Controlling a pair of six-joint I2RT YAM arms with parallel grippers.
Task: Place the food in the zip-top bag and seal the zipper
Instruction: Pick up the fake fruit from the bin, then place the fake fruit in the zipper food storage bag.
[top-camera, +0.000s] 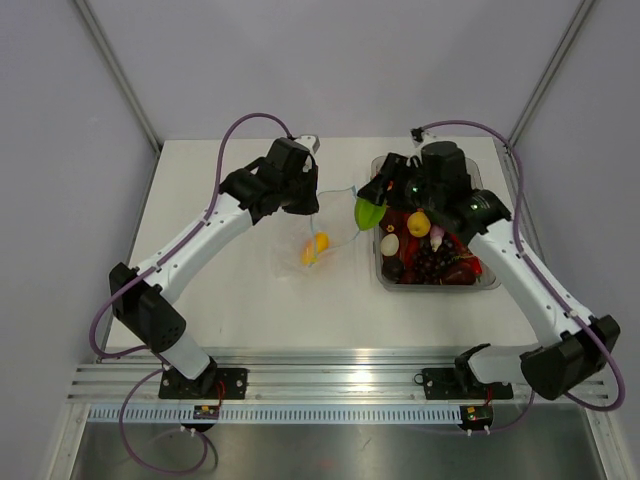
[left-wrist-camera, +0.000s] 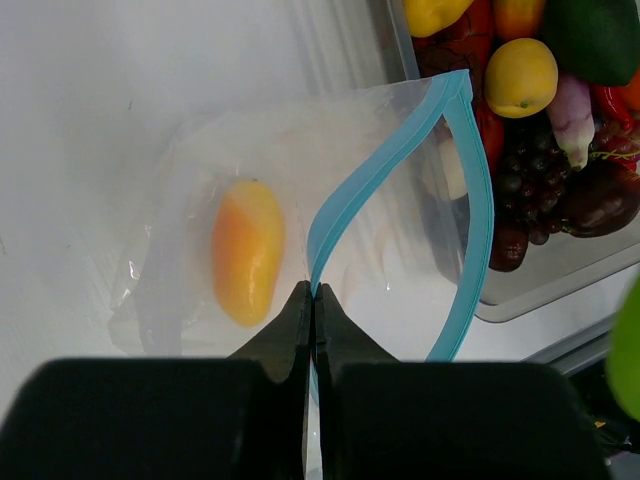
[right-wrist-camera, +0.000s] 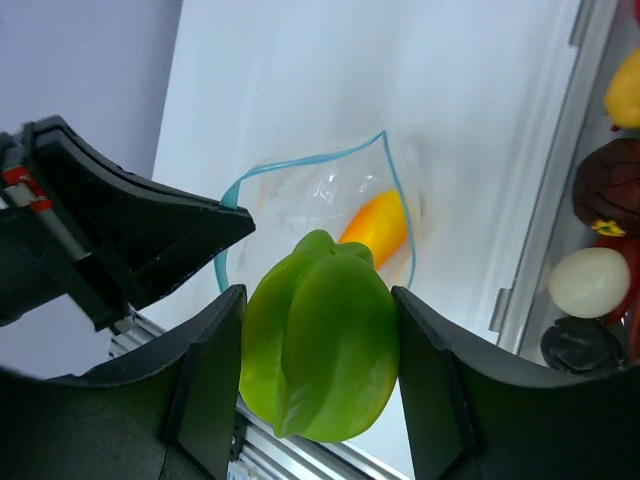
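The clear zip-top bag lies on the white table with its mouth held up and open. My left gripper is shut on the blue zipper at the left of the bag's mouth. One orange-yellow food piece lies inside the bag. My right gripper is shut on a green toy pepper and hangs just above and right of the open mouth. From above, the pepper sits between the bag and the tub. More food fills the tub.
A rigid clear tub at the right holds several toy fruits, among them a yellow one, dark grapes and a white one. An aluminium rail runs along the near table edge. Grey walls stand on three sides.
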